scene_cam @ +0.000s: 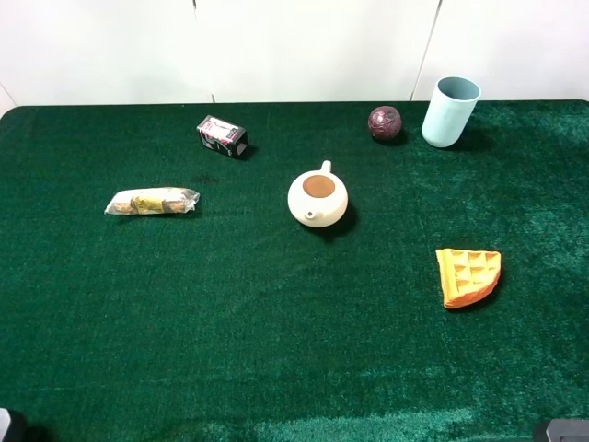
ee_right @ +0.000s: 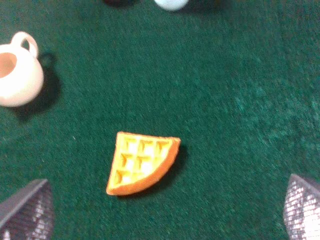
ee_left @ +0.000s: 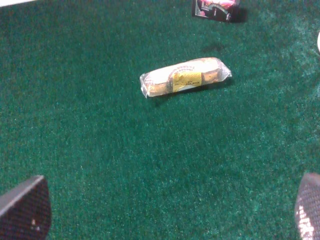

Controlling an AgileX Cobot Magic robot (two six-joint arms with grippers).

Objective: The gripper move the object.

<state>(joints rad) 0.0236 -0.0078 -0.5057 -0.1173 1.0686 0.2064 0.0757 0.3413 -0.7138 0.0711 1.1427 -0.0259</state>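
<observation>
Both my grippers, left (ee_left: pixel 170 210) and right (ee_right: pixel 165 210), hold their fingers spread wide over bare green table (scene_cam: pixel 230 350) at the near edge. The waffle piece (scene_cam: pixel 468 276) lies nearer. I see the pale blue cup (scene_cam: pixel 450 111) upright by the far right corner, well apart from both.

The object (scene_cam: pixel 451 111) is a tall, plain, pale blue plastic cup with a slight taper, narrower at the base than at the open mouth. It stands upright, mouth up, on the green desk (scene_cam: pixel 230 322) near the far right corner, just beside a dark red ball (scene_cam: pixel 386 122) on its left and well apart from the cream teapot (scene_cam: pixel 317 199). In the right wrist view only its pale blue base (ee_right: pixel 171 4) shows at the frame edge.
</observation>
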